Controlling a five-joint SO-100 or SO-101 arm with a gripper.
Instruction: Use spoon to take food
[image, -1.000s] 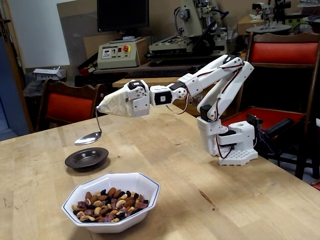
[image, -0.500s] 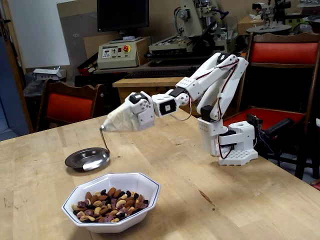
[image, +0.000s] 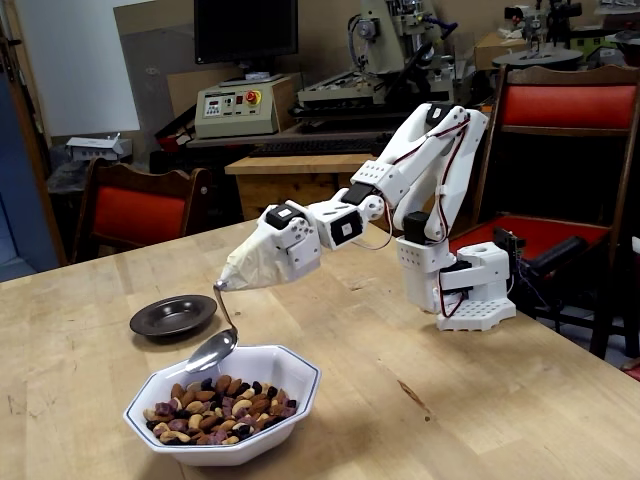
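Note:
My gripper (image: 234, 277) is wrapped in beige tape, which hides its fingers. The spoon (image: 212, 350) hangs from its taped tip by a thin bent handle. The shiny spoon bowl looks empty and sits just above the back left rim of the white octagonal bowl (image: 300, 372). The food (image: 222, 408), mixed nuts and dark dried fruit, fills the bottom of that bowl, a little below and in front of the spoon. The arm reaches left and downward from its base (image: 470, 295).
A dark round metal dish (image: 172, 315) lies on the wooden table (image: 450, 400) to the left behind the white bowl. Red chairs stand along the table's far edge. Workshop machines and a monitor fill the background.
The arm has swung toward the white bowl and lowered. The spoon went from above the dark dish, down to it, then across to the white bowl's rim.

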